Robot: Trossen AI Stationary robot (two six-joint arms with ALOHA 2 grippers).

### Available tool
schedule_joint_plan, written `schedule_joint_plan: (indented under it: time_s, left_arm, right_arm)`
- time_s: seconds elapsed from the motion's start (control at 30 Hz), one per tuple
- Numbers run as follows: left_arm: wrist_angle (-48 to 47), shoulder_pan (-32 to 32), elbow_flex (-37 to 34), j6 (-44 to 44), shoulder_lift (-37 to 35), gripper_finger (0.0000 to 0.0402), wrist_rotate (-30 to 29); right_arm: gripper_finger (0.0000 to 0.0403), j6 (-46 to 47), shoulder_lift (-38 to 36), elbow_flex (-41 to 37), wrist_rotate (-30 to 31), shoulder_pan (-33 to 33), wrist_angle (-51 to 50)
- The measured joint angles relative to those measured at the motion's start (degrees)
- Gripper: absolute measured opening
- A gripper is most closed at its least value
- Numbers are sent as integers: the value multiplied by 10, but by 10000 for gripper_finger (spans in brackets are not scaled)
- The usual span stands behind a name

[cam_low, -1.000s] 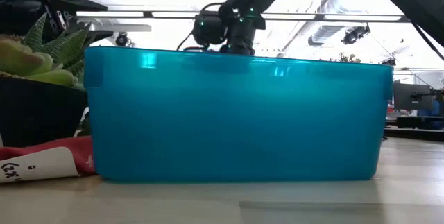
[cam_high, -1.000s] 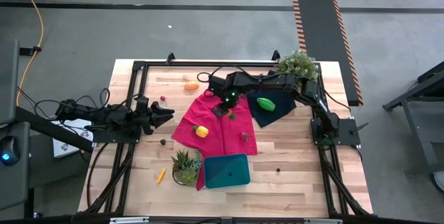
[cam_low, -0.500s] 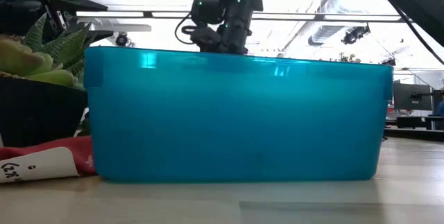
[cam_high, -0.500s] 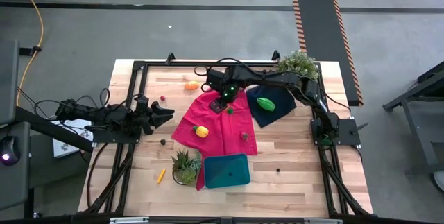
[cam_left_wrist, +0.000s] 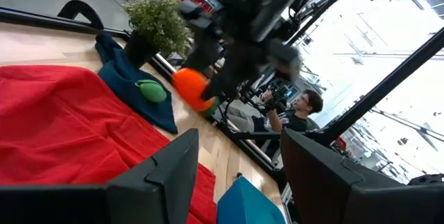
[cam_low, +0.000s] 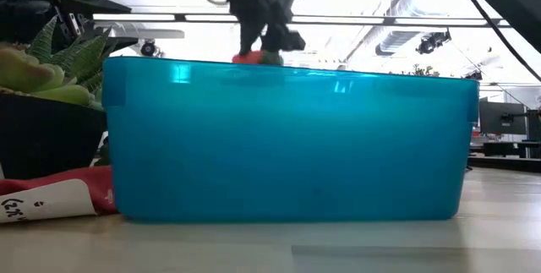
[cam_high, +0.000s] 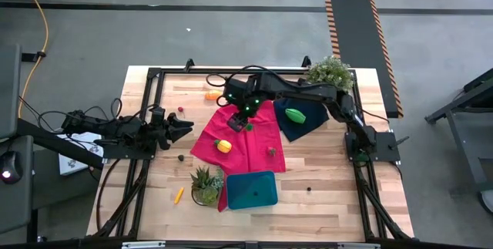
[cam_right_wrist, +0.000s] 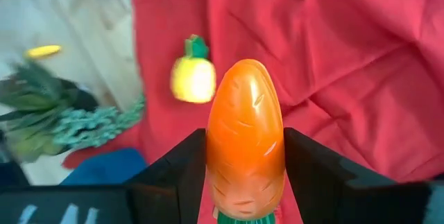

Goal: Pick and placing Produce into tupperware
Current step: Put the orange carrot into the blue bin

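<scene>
My right gripper [cam_high: 237, 121] hangs over the red cloth [cam_high: 250, 145], shut on the red-orange carrot [cam_right_wrist: 245, 137]. In the low view the carrot [cam_low: 252, 56] shows just above the far rim of the teal tupperware [cam_low: 287, 138], which stands near the table's near edge [cam_high: 252, 190]. A green oval [cam_high: 295, 115] lies on the navy cloth, and a yellow-orange piece [cam_high: 223, 146] lies on the red cloth. An orange piece [cam_high: 212, 95] and a thin yellow stick [cam_high: 179, 195] rest on the wood. My left gripper [cam_high: 183, 129] waits open at the table's left. My right gripper pinches the carrot between its two fingers [cam_right_wrist: 173, 175], one on each side of the thick half near the green top [cam_right_wrist: 243, 216]. The carrot lies across the fingers, and its rounded tip [cam_right_wrist: 244, 75] sticks out to one side. It is lifted clear of the red cloth.
A potted succulent [cam_high: 205, 185] stands right beside the tupperware's left side. A bushy plant [cam_high: 330, 70] sits at the far right corner. Small dark pieces [cam_high: 181, 156] dot the wood. A person [cam_left_wrist: 302, 109] shows beyond the table in the left wrist view.
My right gripper has risen from low over the red cloth and shifted a little toward the table's left. The carrot has come up with it and now shows above the tupperware's rim in the low view.
</scene>
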Motion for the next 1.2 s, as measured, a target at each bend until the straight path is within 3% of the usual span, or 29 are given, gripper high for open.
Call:
schedule_joint_plan:
  time_s: [0.17, 0.77, 1.2]
  left_arm:
    - [0, 0, 0, 0, 0, 193, 0]
    - [0, 0, 0, -2, 0, 193, 6]
    - [-2, 0, 0, -2, 0, 193, 38]
  right_arm:
    - [162, -5, -2, 49, 0, 20, -24]
    - [162, -35, -12, 47, -7, 113, -39]
    - [162, 28, -9, 47, 42, 166, -22]
